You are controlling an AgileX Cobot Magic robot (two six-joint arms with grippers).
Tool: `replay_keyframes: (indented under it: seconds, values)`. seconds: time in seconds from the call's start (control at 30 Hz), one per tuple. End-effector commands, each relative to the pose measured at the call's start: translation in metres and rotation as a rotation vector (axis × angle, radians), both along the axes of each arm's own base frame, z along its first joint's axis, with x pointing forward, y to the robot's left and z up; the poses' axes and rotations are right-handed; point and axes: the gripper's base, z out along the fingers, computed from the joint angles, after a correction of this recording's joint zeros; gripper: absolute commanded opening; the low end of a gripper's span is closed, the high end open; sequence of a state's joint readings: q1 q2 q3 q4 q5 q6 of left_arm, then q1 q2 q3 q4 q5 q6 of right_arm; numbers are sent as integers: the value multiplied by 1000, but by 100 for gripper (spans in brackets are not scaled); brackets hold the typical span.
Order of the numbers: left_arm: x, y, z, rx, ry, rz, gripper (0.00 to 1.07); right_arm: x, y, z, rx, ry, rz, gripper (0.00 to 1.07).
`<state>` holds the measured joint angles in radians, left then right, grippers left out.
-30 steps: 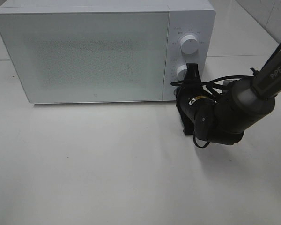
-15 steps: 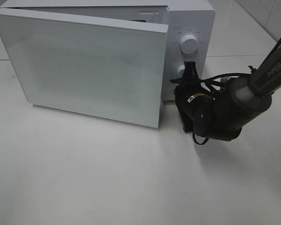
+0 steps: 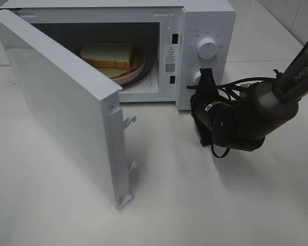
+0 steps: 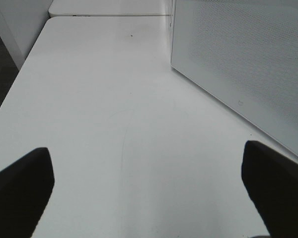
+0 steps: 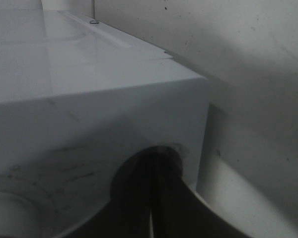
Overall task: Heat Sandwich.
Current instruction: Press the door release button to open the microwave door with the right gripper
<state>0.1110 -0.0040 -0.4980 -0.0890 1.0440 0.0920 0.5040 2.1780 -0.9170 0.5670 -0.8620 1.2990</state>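
Exterior high: sandwich [image 3: 107, 53] on pink plate [image 3: 138, 70] inside open microwave [image 3: 208, 20]; left jaws spread, right jaws together.

Round pink plate [image 3: 135, 73] inside open white microwave [image 3: 205, 20] on pale table [image 3: 195, 200]

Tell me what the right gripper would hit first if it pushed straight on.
The microwave's control panel: the shut right gripper points into it at the lower knob, seemingly touching it, though depth is unclear.
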Motion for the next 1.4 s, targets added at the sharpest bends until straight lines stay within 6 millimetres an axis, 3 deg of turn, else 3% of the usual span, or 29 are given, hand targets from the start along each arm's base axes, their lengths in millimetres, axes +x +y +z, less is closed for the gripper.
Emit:
replay_keyframes:
  seconds: [0.03, 0.63, 1.07, 1.4]
  values:
    - [-3, -1, 0, -4, -26, 2, 97, 35, -8, 51, 11, -343, -43, 0]
    - [-3, -1, 0, -4, -26, 2, 97, 12, -12, 42, 36, -233, -33, 0]
    - [-3, -1, 0, -4, -26, 2, 97, -35, -11, 24, 54, 117, 52, 0]
    - [-3, -1, 0, -4, -26, 2, 97, -60, -16, 47, 27, 153, 152, 0]
